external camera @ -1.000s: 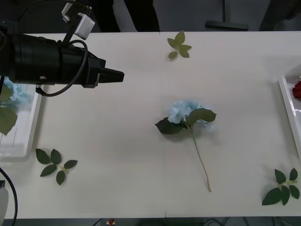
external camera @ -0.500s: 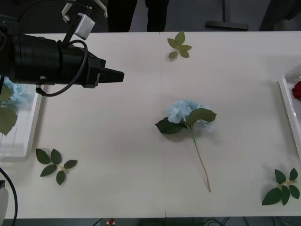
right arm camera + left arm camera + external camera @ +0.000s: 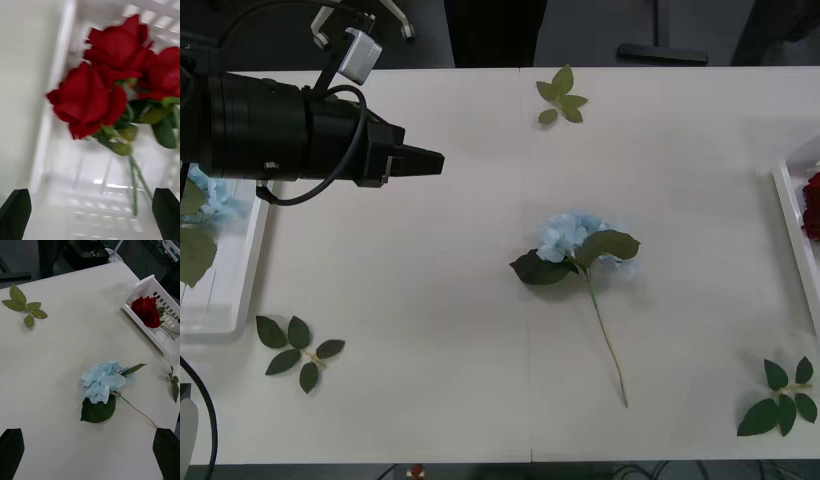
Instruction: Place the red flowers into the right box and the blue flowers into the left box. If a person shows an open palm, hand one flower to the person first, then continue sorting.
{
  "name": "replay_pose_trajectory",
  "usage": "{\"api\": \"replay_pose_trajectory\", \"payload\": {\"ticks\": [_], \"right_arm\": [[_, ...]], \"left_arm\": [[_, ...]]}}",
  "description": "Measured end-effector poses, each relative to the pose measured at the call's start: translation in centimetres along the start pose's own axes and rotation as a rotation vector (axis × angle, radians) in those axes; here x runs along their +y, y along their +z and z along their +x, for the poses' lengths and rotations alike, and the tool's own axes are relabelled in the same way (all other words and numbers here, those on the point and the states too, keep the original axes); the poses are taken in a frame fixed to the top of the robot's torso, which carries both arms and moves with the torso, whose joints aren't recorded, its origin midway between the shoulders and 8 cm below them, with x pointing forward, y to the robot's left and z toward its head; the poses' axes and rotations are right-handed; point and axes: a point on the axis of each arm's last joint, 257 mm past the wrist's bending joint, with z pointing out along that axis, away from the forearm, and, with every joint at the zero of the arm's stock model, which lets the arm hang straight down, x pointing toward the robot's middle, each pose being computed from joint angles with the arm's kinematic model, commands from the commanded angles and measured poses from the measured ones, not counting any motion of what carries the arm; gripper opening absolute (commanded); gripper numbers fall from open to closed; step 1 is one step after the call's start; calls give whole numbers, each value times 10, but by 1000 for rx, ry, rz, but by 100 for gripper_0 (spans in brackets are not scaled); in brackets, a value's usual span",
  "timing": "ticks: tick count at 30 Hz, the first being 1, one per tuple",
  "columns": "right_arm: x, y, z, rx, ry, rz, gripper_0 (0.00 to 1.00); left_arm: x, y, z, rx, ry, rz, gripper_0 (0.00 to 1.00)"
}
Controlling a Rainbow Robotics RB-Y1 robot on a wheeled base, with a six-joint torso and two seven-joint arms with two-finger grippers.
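Blue flowers first: one pale blue hydrangea head with a green leaf (image 3: 202, 205) already lies in the white slotted plastic left box (image 3: 220, 300) at the table's left edge, so that side of the sort has started. Left gripper (image 3: 430, 160) hangs above the table just right of that box, black fingers pointing toward the centre; in its wrist view the two tips sit at opposite corners, so spread wide and carrying nothing, likely lined up for the next pick. One loose light blue fabric hydrangea on a thin green stem (image 3: 580, 245) lies flat mid-table, head toward the far side, stem trailing toward the robot, well apart from both boxes; judged the next thing to move left. Three loose green leaf sprigs on the white table (image 3: 430, 380): near left (image 3: 295, 350), far centre (image 3: 560, 97), near right (image 3: 780, 398). Red fabric roses (image 3: 101, 86), at least two blooms, rest in the white slotted right box (image 3: 148, 320) at the right edge. Right gripper (image 3: 90, 213) hovers over them, tips wide, empty, apparently done releasing
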Motion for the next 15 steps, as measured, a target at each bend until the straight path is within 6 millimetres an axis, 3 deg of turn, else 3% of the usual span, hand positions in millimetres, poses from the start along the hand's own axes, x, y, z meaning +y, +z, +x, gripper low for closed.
{"api": "replay_pose_trajectory", "payload": {"ticks": [8,15], "right_arm": [[96,-15,-37,-50,3,-216,94],[175,-18,-46,-21,17,-309,95]], "left_arm": [[0,0,1,1,-2,1,100],[0,0,1,1,-2,1,100]]}}
